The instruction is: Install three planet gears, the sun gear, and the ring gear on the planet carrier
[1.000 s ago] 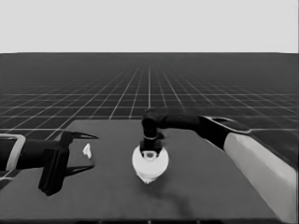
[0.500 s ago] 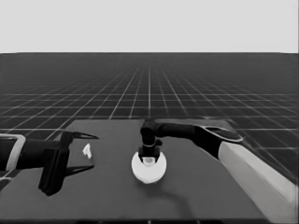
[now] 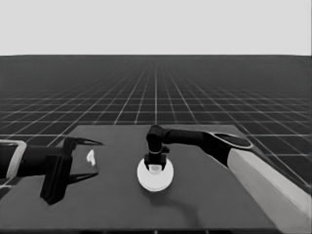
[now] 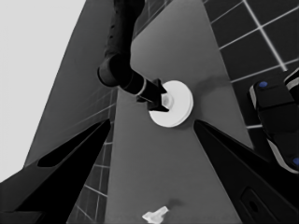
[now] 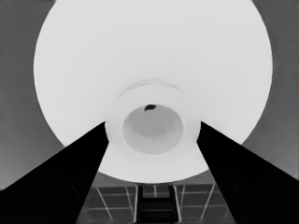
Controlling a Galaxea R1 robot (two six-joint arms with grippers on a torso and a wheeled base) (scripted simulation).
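The ring gear, the larger round part (image 3: 155, 181) with a raised hub, lies flat at the table's middle. It also shows in the left wrist view (image 4: 180, 109) and fills the right wrist view (image 5: 149, 56). My right gripper (image 3: 155, 163) stands straight over it, and its fingers (image 5: 88, 158) press both sides of the hub. The planet gears and the planet carrier are hidden. My left gripper (image 3: 95, 158) waits open over the table's left end.
A thin white piece (image 3: 90, 157) lies between the left gripper's fingers on the table, not held; the left wrist view shows it too (image 4: 155, 215). Dark machinery with blue lights (image 4: 275, 121) sits past the table's edge.
The right gripper came down with the larger round part, which was tilted and raised and now lies level and lower. The left arm has not moved.
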